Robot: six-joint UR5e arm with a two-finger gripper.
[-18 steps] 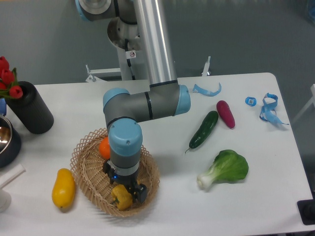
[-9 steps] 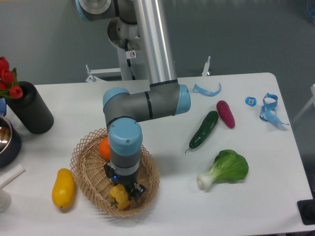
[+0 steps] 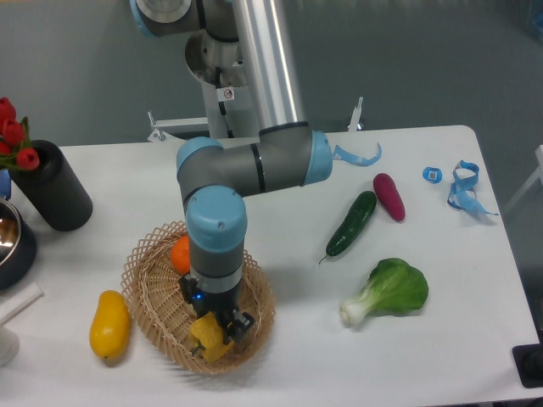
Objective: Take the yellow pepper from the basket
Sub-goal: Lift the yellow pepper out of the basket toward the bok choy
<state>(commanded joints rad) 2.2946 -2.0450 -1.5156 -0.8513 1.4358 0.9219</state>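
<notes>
The yellow pepper (image 3: 208, 337) is a lobed golden-yellow fruit at the front of the tan wicker basket (image 3: 153, 301). My gripper (image 3: 216, 331) points straight down over the basket and its fingers are shut on the pepper, which it holds just above the basket floor. The wrist hides the pepper's top and most of the fingers. An orange fruit (image 3: 180, 254) lies in the back of the basket, partly behind the wrist.
A smooth yellow mango-like fruit (image 3: 110, 324) lies left of the basket. A cucumber (image 3: 351, 223), a magenta vegetable (image 3: 389, 196) and a bok choy (image 3: 387, 292) lie to the right. A black cylinder (image 3: 51, 186) with red flowers and a dark bowl (image 3: 10, 242) stand at the left.
The gripper closed on the pepper and has risen a little with it; the elbow joints have also moved up slightly.
</notes>
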